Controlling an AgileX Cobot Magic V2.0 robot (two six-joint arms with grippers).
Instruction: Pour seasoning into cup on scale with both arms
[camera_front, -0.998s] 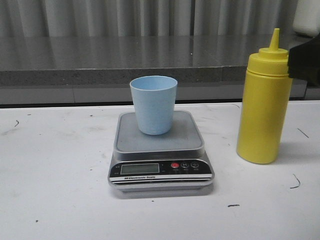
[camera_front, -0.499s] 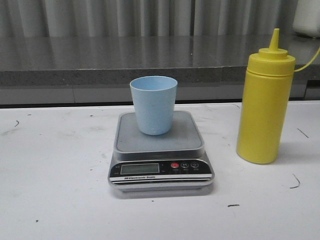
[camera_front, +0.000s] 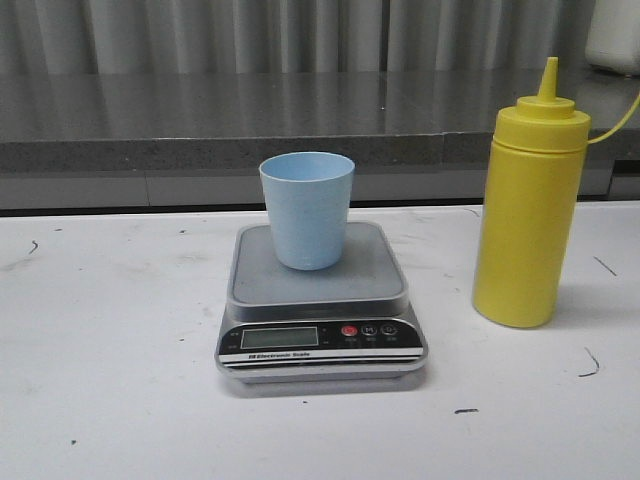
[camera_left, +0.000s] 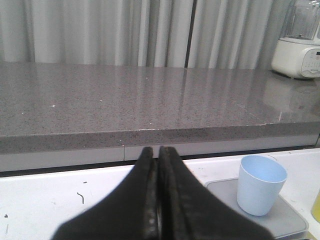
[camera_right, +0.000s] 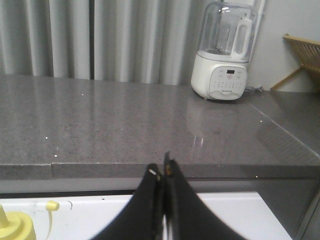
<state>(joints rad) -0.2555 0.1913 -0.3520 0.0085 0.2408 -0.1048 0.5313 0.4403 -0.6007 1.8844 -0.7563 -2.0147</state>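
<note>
A white table (camera_front: 110, 400) carries the whole scene in the front view: a silver scale (camera_front: 320, 300) at centre, a yellow squeeze bottle (camera_front: 528, 215) standing upright at about 3 o'clock from it, well apart, and a light blue cup (camera_front: 307, 208) upright on the back half of the scale's steel platform. No arm appears in the front view.

The bottle, the tallest thing here, looks like soft plastic that would give under pressure; how full it is cannot be told, so its weight is a guess. The straight body below the shoulder seems the safest place to grip, firmly enough to lift without squeezing seasoning out through the pointed nozzle. Its cap (camera_right: 50, 205) hangs loose on a thin strap beside the top.

The cup looks light and easily tipped, and would likely need steadying by its wall.

The left gripper (camera_left: 157, 165) is clenched, fingers pressed together and holding nothing; the cup lies toward 4 o'clock in its wrist view, apart. The right gripper (camera_right: 162, 174) is likewise closed and empty, with the bottle's top at roughly 8 o'clock in the wrist view, untouched.
</note>
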